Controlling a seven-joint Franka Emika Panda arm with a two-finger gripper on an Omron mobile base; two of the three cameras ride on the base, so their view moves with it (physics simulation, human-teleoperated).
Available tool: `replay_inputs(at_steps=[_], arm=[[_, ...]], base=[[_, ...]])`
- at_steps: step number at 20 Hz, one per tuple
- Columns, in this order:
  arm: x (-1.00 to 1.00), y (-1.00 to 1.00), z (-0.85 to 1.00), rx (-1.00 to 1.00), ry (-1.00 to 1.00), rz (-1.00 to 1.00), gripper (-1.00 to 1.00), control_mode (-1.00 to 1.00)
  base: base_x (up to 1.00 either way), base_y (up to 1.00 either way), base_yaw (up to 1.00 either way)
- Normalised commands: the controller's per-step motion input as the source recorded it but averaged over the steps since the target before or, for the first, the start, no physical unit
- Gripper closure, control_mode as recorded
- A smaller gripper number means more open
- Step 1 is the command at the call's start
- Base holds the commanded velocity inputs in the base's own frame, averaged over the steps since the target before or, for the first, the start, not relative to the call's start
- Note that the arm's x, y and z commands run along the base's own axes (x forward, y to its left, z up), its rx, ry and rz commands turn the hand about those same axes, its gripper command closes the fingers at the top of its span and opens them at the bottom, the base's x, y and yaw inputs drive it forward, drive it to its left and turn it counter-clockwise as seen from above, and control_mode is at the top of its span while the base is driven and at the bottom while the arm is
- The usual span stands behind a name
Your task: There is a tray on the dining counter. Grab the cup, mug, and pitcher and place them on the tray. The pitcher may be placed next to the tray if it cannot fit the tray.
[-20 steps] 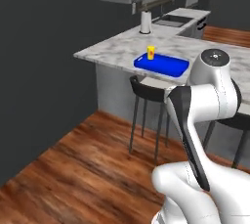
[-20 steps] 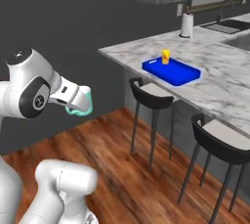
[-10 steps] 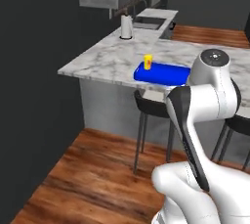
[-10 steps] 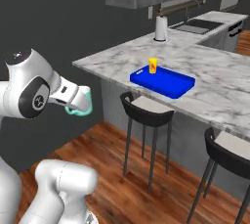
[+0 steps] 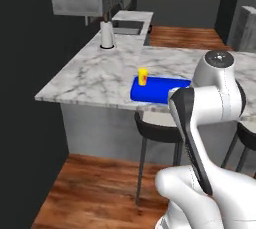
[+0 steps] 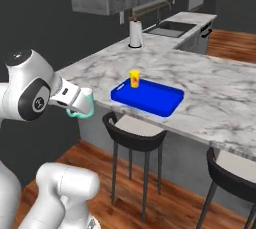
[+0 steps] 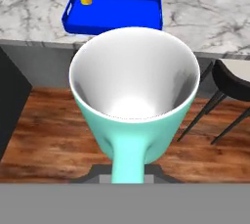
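End effector [image 6: 82, 107] pinching mug [image 7: 134, 100] by handle, well short of tray [image 6: 148, 96].

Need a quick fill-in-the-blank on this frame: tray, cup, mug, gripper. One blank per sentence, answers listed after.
1. The yellow cup stands on the blue ____.
2. The gripper is shut on the teal ____.
3. The tray lies on the marble ____ top.
4. Under the counter edge stand dark ____.

Missing words: tray; mug; counter; stools
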Motion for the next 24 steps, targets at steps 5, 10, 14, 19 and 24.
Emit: replay_inputs(at_steps=[5,10,14,19,24], arm=[[0.0,0.0,0.0,0.0,0.0,0.0,1.0,1.0],[0.0,0.0,0.0,0.0,0.0,0.0,1.0,1.0],[0.0,0.0,0.0,0.0,0.0,0.0,1.0,1.0],[0.26,0.04,0.0,0.0,0.05,0.0,1.0,-1.0],[0.75,-0.1,0.0,0.03,0.0,0.12,1.0,-1.0]], base=[[0.87,0.22,-0.29],[0.66,0.43,-0.28],[0.37,0.54,-0.21],[0.05,0.08,-0.02],[0.0,0.0,0.0]])
